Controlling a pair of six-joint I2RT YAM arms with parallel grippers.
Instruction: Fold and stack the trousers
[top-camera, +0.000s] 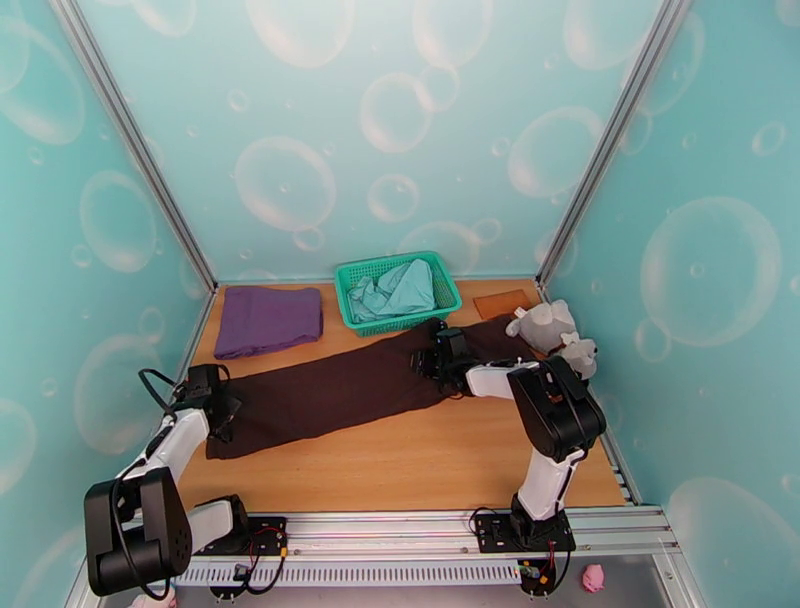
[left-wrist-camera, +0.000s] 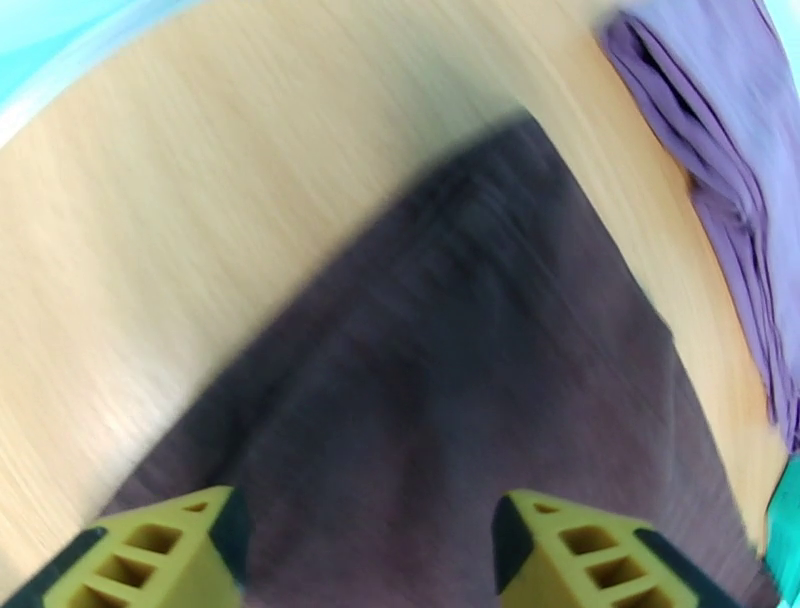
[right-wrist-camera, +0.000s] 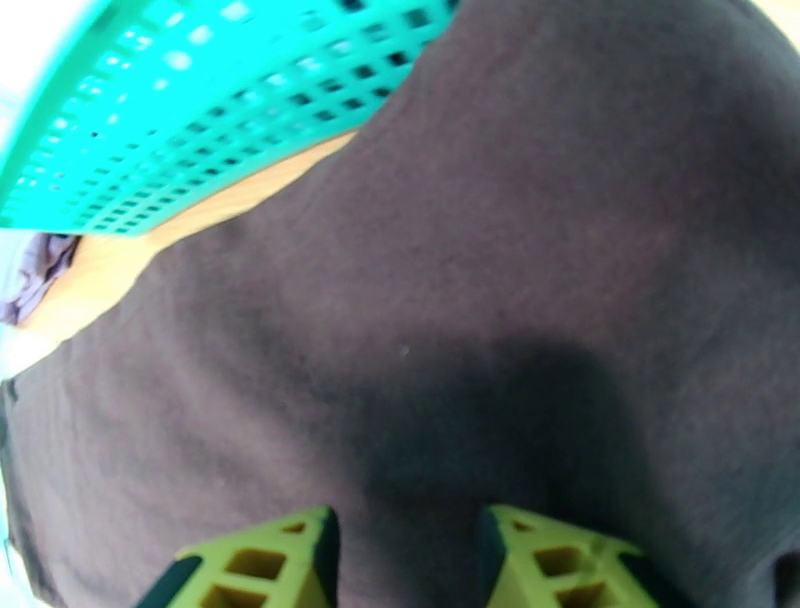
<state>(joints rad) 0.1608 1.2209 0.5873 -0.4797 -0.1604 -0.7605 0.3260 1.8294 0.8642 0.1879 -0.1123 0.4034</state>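
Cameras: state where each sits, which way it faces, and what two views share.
Top external: high behind the robot, facing down on the table, trousers, left tool and right tool.
Left wrist: on the left arm, facing down at the trousers' end; yellow left fingers show.
Right wrist: on the right arm, facing trousers and green basket; right fingers show.
Shared: all see the trousers.

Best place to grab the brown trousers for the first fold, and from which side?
Probably the near-left end, pinched from above: the trousers lie flat and stretched slantwise across the table, so an edge is the only liftable part. The left hand hangs over that end, jaws apart; the right hand is over the stretch beside the green basket.
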